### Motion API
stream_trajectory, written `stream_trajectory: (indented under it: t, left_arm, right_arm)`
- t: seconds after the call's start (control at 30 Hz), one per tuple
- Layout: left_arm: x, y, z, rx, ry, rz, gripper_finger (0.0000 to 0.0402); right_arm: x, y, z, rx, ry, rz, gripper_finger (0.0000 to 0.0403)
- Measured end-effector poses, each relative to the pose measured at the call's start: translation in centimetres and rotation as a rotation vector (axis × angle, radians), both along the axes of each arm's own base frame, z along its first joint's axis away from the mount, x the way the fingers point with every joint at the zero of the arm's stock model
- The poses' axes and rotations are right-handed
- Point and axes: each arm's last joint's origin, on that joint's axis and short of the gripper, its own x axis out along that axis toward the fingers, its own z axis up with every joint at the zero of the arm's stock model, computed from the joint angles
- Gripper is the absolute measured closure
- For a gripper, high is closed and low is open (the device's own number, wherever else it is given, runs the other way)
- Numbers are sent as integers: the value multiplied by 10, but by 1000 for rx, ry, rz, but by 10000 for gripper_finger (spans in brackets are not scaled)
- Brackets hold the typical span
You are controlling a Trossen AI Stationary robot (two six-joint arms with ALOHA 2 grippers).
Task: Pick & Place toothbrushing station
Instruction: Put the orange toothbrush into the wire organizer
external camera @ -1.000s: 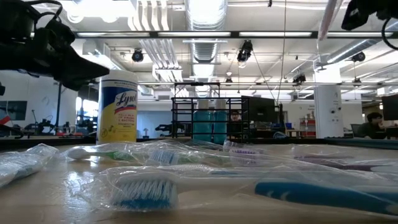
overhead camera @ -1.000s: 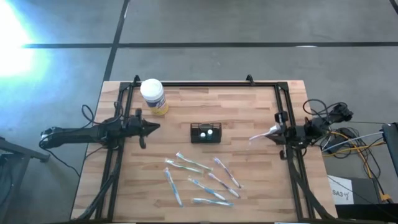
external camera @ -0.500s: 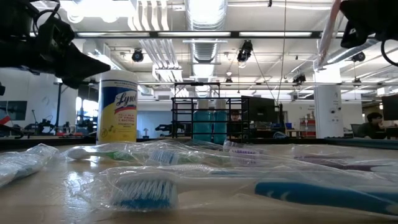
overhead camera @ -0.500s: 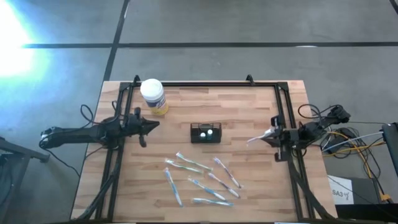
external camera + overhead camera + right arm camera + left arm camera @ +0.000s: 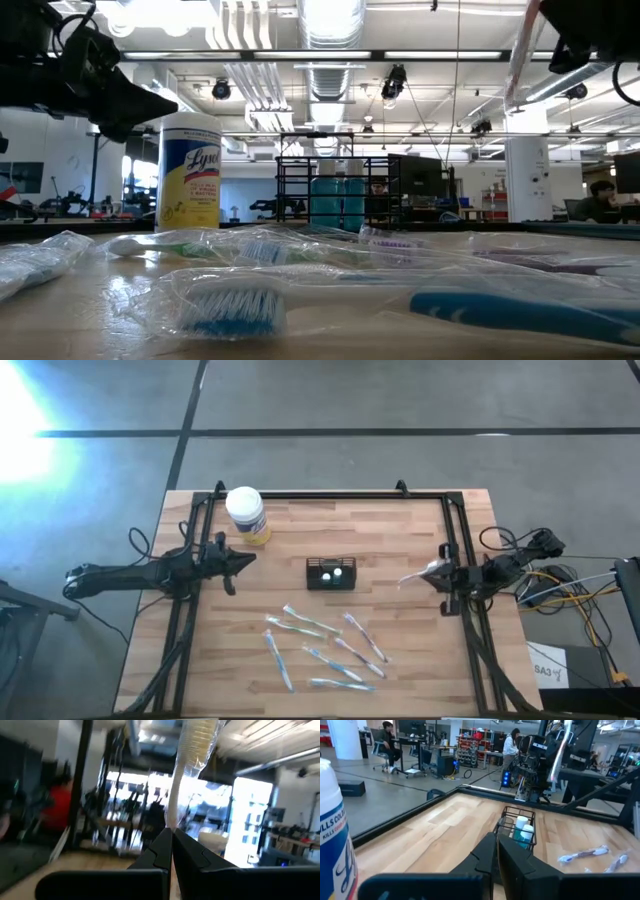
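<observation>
At the table's right edge, the right gripper (image 5: 440,573) pinches a wrapped toothbrush (image 5: 418,575) pointing left toward the toothbrushing station (image 5: 331,573) at table centre, nearer it than the closed, empty left gripper (image 5: 243,560)

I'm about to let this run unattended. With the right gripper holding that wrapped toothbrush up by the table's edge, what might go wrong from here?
The right gripper pinches the wrapped toothbrush near one end, so most of it sticks out; it might swing or slip. The black holder already has two items standing in it, so the tip might snag on them. The loose wrapped toothbrushes lie close in front of the holder and might get swept by a low approach.
</observation>
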Motion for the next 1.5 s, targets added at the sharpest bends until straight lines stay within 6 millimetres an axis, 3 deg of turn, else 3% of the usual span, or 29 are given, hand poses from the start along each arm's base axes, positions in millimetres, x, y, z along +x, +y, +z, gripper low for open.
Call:
stream_trajectory:
  t: [0.23,0.47,0.63,0.87,1.03,1.2,1.33,1.5]
  left_arm:
    - [0,0,0,-21,-11,1,378]
    - [0,0,3,13,-33,17,378]
    - [0,1,4,32,-32,23,378]
    - [0,1,4,35,-31,23,378]
    - [0,1,4,60,-23,21,378]
    - [0,1,4,79,-17,20,378]
    - [0,1,4,88,-14,19,378]
    - [0,1,4,89,-13,19,378]
  right_arm:
    - [10,-3,5,16,5,-62,395]
    - [37,-5,39,21,51,-37,394]
    - [69,-9,68,-46,90,-42,394]
    - [128,-24,92,-78,158,38,395]
    - [166,-40,88,-74,168,-4,395]
    - [186,-60,69,-50,130,-10,395]
    - [190,-67,41,-33,174,-33,395]
    - [174,-66,18,-26,108,-59,395]
